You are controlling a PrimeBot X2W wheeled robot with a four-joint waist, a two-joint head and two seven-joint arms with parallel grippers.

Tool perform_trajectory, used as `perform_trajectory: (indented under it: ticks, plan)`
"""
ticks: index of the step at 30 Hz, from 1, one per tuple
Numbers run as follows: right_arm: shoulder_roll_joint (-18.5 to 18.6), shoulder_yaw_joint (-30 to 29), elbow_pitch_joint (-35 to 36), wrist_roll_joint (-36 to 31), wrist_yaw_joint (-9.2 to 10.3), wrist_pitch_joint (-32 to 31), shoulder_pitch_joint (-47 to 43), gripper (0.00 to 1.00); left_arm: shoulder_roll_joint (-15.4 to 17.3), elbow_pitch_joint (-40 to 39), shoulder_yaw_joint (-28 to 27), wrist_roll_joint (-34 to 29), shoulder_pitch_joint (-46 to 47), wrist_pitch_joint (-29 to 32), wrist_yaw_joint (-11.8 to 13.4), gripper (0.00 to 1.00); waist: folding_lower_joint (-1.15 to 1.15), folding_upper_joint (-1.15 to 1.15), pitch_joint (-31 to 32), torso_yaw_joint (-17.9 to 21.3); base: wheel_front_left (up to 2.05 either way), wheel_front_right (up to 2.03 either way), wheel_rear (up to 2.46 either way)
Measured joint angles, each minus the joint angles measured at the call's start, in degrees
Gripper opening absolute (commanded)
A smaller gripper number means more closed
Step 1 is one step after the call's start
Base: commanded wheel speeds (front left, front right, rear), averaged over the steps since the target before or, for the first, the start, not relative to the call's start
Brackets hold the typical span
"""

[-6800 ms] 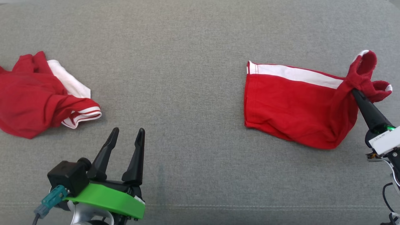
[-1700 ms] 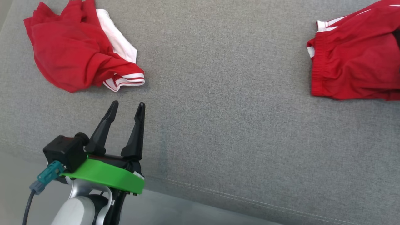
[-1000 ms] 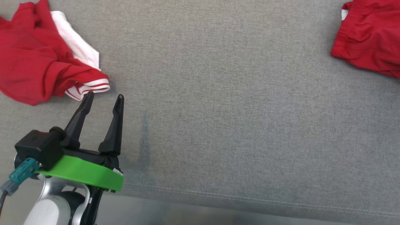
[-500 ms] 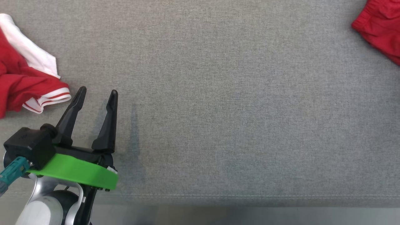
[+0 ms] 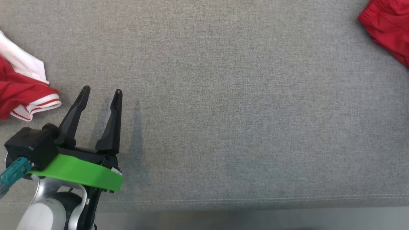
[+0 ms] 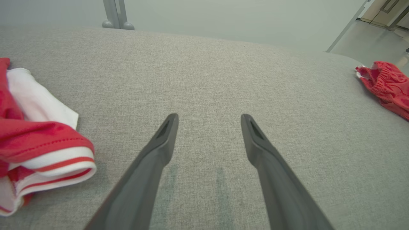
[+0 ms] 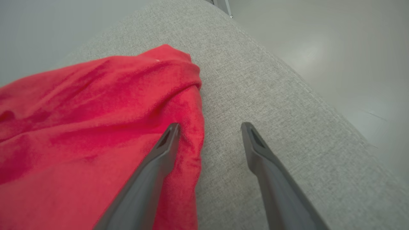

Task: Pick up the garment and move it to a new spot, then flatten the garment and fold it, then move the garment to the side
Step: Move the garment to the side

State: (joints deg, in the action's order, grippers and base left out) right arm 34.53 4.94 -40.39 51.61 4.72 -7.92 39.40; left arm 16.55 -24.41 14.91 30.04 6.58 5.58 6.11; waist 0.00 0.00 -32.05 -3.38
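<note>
standing wide open, right pincer (image 7: 210, 126) at red garment (image 7: 80, 121) edge, left pincer (image 5: 102, 91) empty

I see the garment (image 5: 388, 28) lying at the bench's (image 5: 223, 95) far right and a second garment (image 5: 19, 92) at its far left, well apart. My left hand (image 5: 102, 90) sits just right of the second garment. My right hand (image 7: 210, 125) straddles the garment's edge.
</note>
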Motion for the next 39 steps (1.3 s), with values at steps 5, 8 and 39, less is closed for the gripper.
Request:
perform_trajectory:
  ticks: [5,8,39]
  plan:
    - [-0.1,1.0,-2.1,-1.4,0.0,1.9,-0.4,1.0,-0.9,0.3,0.0,0.0,0.5,-0.1,0.0,1.0,0.0,0.0,1.1,0.2,0.0,0.0,0.0]
    - [-0.1,0.5,-2.0,-1.8,0.0,4.6,-0.3,1.0,-1.3,0.9,0.1,0.0,0.5,-0.5,0.0,1.0,0.0,0.0,1.8,0.4,0.0,0.0,0.0]
    - [-10.4,9.5,16.6,-16.3,0.13,22.1,-21.5,1.0,-4.6,18.1,-1.1,0.9,-7.3,-11.9,-0.1,1.0,0.0,0.0,21.7,-3.9,0.0,0.0,0.0]
